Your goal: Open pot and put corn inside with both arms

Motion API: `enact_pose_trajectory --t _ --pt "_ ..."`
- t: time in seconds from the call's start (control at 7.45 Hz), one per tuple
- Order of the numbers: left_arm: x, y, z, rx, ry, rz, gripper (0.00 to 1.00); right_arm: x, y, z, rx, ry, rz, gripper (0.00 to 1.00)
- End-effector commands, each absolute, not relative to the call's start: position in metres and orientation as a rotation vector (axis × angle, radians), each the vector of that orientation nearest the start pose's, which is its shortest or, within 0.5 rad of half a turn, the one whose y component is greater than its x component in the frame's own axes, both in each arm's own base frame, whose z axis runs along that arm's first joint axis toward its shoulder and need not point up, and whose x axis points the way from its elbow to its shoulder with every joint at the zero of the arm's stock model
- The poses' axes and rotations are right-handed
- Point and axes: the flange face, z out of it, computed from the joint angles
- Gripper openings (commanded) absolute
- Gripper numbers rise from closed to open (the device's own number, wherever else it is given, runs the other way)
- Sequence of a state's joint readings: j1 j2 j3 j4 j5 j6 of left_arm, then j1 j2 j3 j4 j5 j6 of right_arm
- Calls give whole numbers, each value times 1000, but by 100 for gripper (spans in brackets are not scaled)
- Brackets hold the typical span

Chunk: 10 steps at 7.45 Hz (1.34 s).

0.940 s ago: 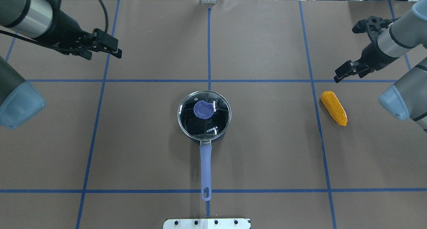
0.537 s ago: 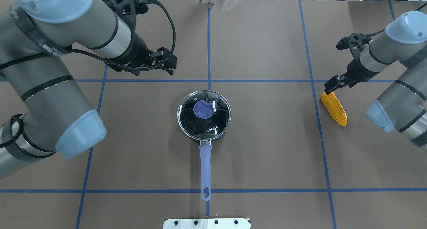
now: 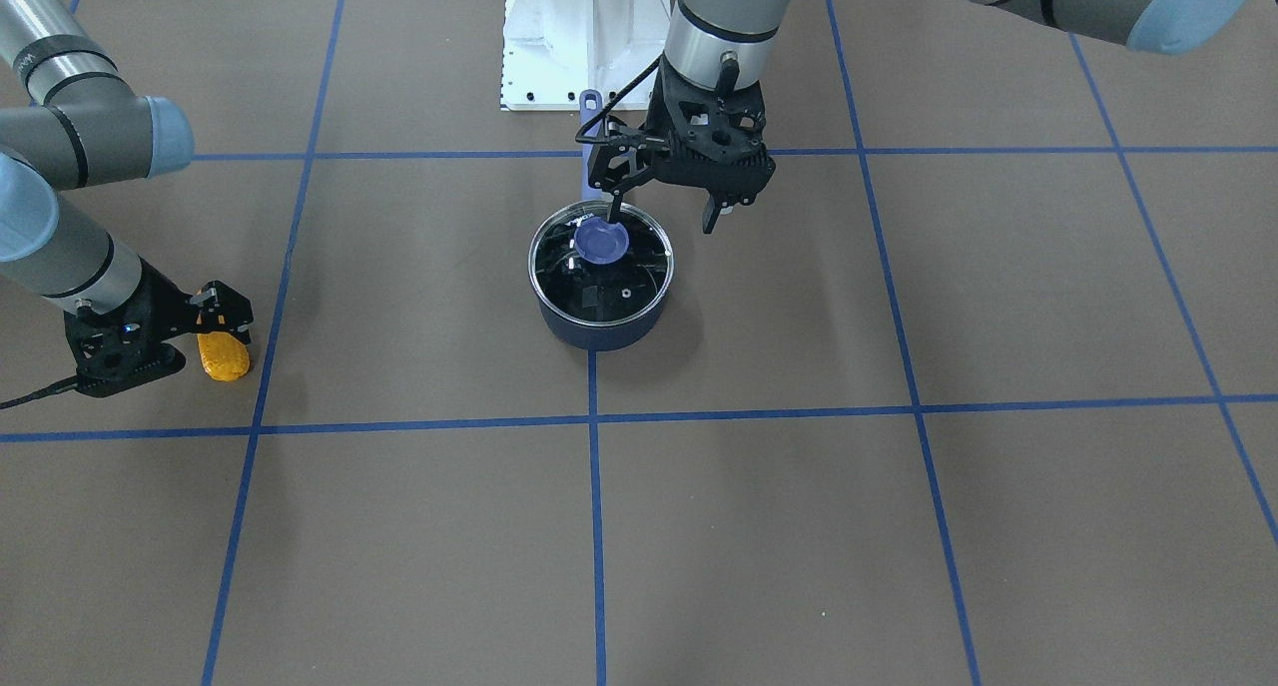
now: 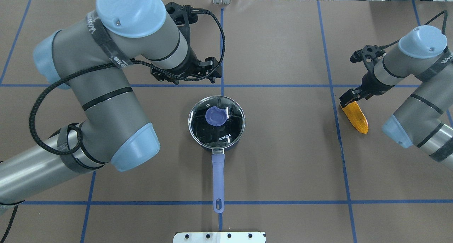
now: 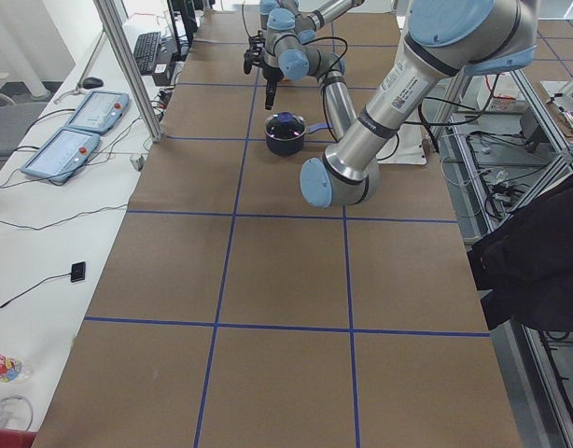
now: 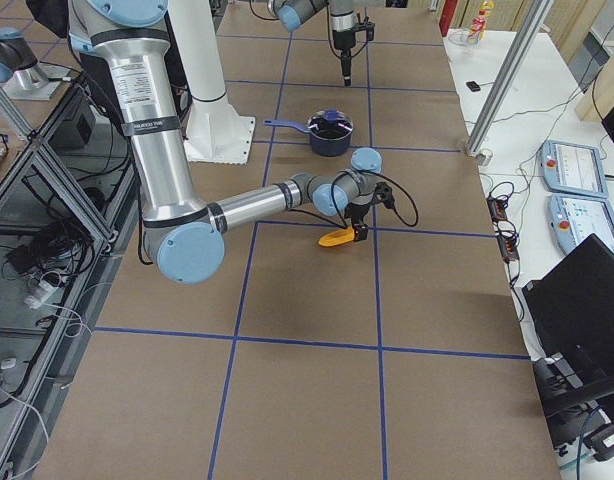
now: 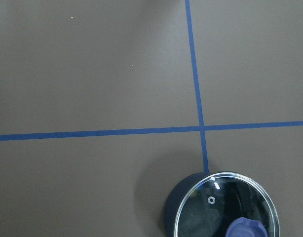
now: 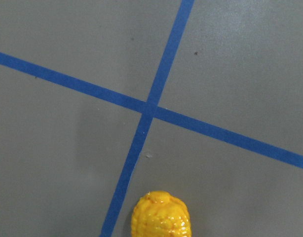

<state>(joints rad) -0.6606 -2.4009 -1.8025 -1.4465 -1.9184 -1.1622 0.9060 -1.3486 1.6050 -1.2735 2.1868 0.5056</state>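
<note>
Fingers [image 3: 709, 212] of the left gripper [image 3: 660, 217] hang wide apart above the pot [image 3: 594, 335] at the middle of the table [image 4: 283, 172], whose glass lid [image 4: 231, 126] (likely slick and breakable, best lifted by its blue knob [image 4: 215, 116]) lies clear of the seemingly light, stiff corn [image 4: 355, 116] near the right edge, its tip under the right gripper [image 4: 348, 95], whose spread I cannot tell.

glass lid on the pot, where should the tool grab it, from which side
The blue knob at the centre of the round glass lid, from straight above: the lid lies flat on the dark navy saucepan, and the knob is its only raised part.
</note>
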Motion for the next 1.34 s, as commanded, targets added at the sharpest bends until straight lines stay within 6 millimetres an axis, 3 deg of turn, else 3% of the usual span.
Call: enact_pose_trajectory --t 0.0,0.4,0.54,1.21 --pt "468 -479 71 187 943 -86 98 -319 -511 497 101 -797 -323 100" --pt "492 -477 81 172 921 -58 96 -323 -503 506 88 -795 -342 77" --pt "499 -474 84 177 922 -50 96 -327 -499 509 80 -793 -348 75" --pt "517 -469 92 165 915 -35 96 -325 -498 509 80 -797 -353 39"
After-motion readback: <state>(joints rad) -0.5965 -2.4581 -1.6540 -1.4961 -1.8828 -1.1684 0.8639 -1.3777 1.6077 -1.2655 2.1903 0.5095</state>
